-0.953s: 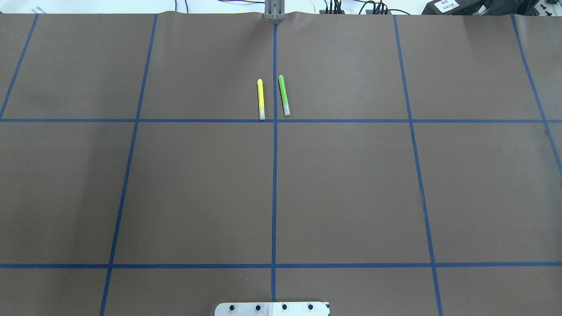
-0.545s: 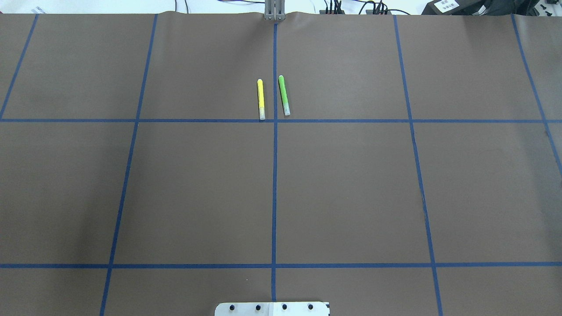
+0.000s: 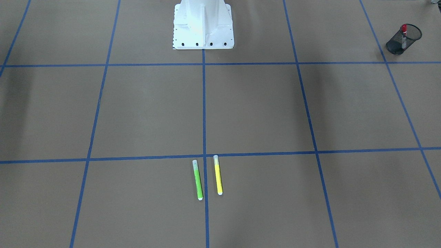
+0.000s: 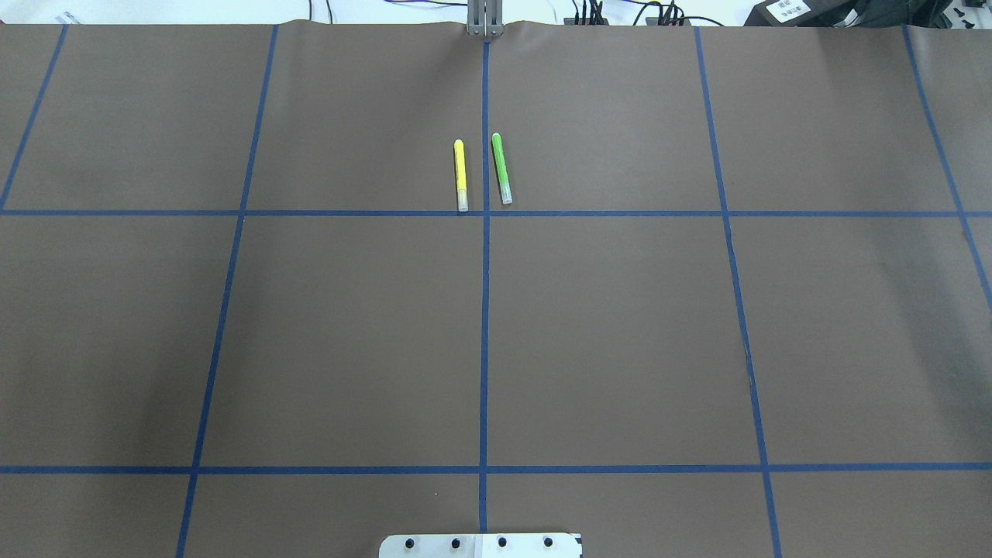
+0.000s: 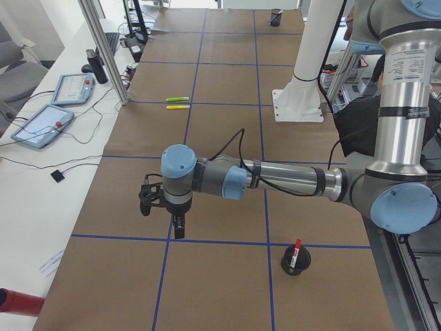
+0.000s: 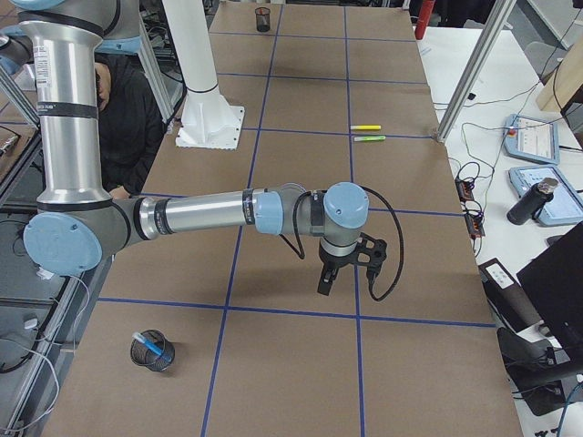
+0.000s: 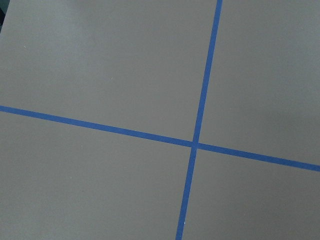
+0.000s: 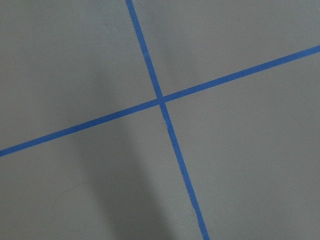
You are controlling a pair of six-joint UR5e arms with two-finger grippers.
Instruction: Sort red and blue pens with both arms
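Observation:
The red pen (image 3: 403, 29) stands in a black mesh cup (image 3: 395, 46) at the table's left end, seen up close in the exterior left view as red pen (image 5: 296, 248). The blue pen (image 6: 155, 347) lies in a second mesh cup (image 6: 151, 359) at the right end. My left gripper (image 5: 178, 231) hangs over the table near the red pen's cup. Near the other end, my right gripper (image 6: 324, 284) points down at the table. I cannot tell whether either is open or shut. Both wrist views show only brown table and blue tape.
A yellow pen (image 4: 460, 175) and a green pen (image 4: 501, 168) lie side by side at the table's far middle, on either side of the centre tape line. The white robot base (image 3: 203, 24) stands at the near edge. Tablets and cables lie beyond the far edge.

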